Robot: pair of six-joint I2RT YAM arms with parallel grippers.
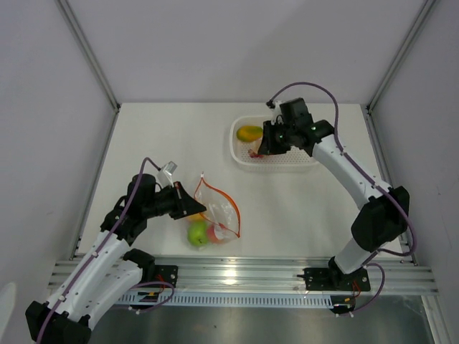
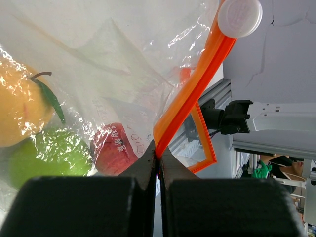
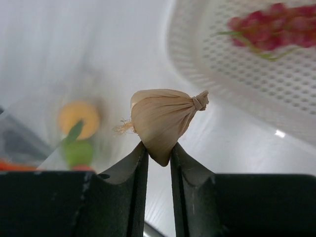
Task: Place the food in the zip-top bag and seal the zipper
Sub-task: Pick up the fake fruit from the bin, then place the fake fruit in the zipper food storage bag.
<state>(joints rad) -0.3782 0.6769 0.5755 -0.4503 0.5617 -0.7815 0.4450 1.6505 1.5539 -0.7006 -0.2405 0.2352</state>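
The clear zip-top bag lies at the front left of the table. It holds a green apple, a yellow-orange fruit and a red piece. My left gripper is shut on the bag's orange zipper strip, just below its white slider tab. The apple and the red piece show through the plastic. My right gripper hangs over the left end of the white basket. It is shut on a beige garlic-like toy bulb. A mango and a dark red grape bunch lie in the basket.
Grey walls with metal posts close in the table on three sides. An aluminium rail runs along the near edge between the arm bases. The bag mouth stands open as an orange loop.
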